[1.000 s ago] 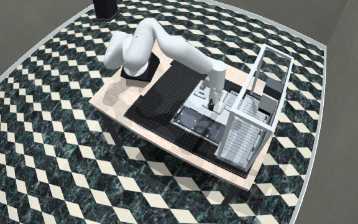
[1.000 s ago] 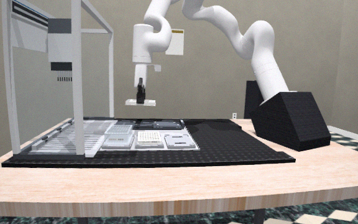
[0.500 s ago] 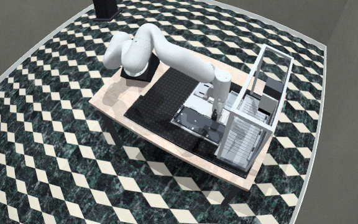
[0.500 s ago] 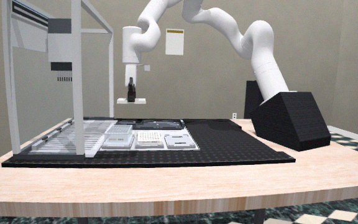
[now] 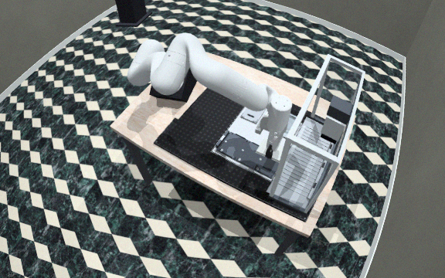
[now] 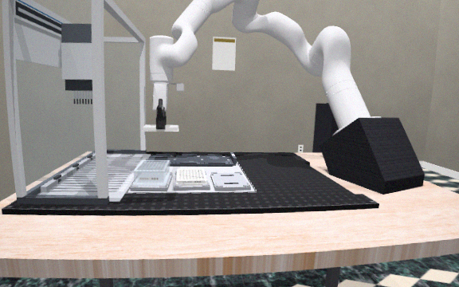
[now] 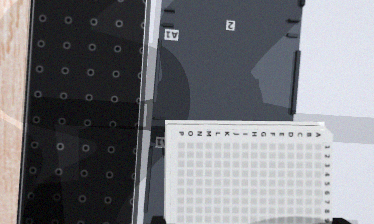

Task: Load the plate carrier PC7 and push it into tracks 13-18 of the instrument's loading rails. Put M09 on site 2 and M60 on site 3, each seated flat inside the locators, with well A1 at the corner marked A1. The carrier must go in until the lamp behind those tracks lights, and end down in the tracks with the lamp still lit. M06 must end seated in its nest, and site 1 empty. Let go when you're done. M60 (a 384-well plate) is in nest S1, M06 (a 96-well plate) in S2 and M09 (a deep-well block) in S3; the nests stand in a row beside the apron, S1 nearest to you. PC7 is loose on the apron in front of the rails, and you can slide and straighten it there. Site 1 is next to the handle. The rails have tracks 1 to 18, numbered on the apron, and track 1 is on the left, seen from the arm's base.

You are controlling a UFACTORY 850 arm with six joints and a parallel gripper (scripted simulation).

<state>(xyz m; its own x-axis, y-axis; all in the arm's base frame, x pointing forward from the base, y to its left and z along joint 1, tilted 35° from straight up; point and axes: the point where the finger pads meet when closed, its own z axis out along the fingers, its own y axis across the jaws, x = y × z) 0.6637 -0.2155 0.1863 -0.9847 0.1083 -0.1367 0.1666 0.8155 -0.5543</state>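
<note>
Fingers are clamped on M60, the white 384-well plate, gripping it across its width and holding it level in the air, well above the black perforated mat. In the wrist view, M60 fills the lower centre of the frame, with its row letters printed along the upper edge and its column numbers down the right edge. Directly below the plate lies the dark grey carrier PC7, flat on the pale apron; the site label "2" and an "A1" corner mark are legible on its deck, and the plate overlaps the carrier's lower portion as seen from the wrist camera. In the exterior view, the row of nests beside the apron shows nest S1 vacant nearest the arm's base, M06 seated in the middle nest, and M09, the taller deep-well block, in the nest closest to the instrument. The loading rails extend under the white instrument frame to the left of the nests. The mat rests on a light wooden tabletop, and the arm rises from a black pedestal at its right side.
</note>
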